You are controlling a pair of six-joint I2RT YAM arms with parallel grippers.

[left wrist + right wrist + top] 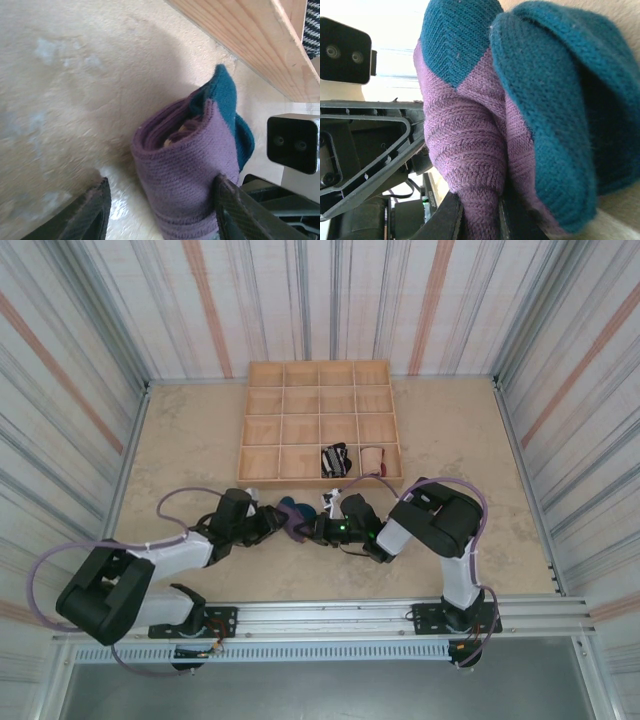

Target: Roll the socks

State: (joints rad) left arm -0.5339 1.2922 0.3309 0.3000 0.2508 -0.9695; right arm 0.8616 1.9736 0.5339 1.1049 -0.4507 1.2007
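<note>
The purple sock (291, 516) lies rolled on the desk (190, 440) just in front of the wooden tray (262, 428), between the two arms — its teal toe (225, 95) pokes out of the bundle. The right pincer (480, 221) is clamped tight on a fold of the purple knit. The left pincer (165, 212) stands partly open astride the roll: one finger (242, 215) touches the fabric, the other finger (87, 215) is clear of it. The black-and-white striped sock (335, 458) and the peach sock (372, 457) sit in neighbouring compartments of the tray's near row.
</note>
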